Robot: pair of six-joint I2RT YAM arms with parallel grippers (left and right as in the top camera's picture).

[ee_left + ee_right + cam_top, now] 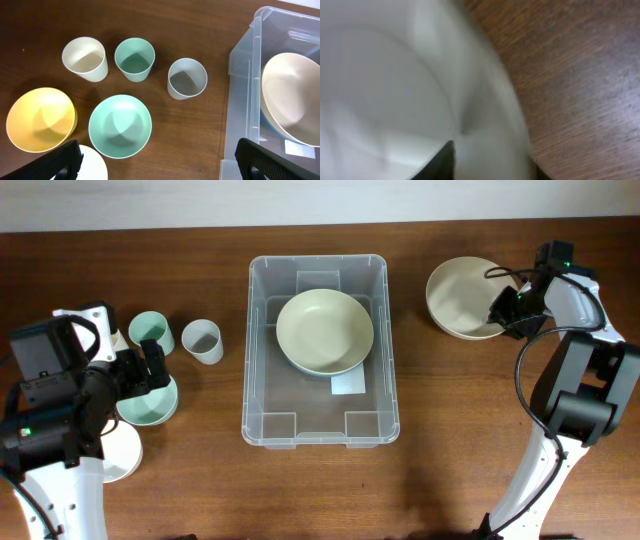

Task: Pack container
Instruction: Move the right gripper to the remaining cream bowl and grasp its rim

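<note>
At the left of the overhead view your left gripper [157, 147] hangs with its jaws wide apart and nothing between them, over a cluster of crockery on the wooden table [450, 440]. Through its wrist camera you have, from the left edge, a yellow bowl [41, 119] at lower left, a white cup [85, 59] above it, a mint bowl [120, 126] low in the middle, a mint cup [134, 59] above that, and a grey cup [187, 78] to the right. All of them stand upright and apart from one another, except that the two bowls sit just beside each other. A white rim shows at the bottom edge, too cropped for you to tell what it is. The container [262, 370] stands in the middle of the overhead view, well right of the grey cup, open at the top. A cream bowl [325, 330] rests upright inside it, toward the far end, partly covering the white label [348, 384] on the base. At upper right, outside the container, a loose bowl [460, 295] sits on the table. Your right gripper [502, 310] is at its right rim. The wrist view is blurred, but the bowl's wall fills the gap between the two dark fingers [442, 161], one inside and one outside, and the jaws are closing on that rim.
</note>
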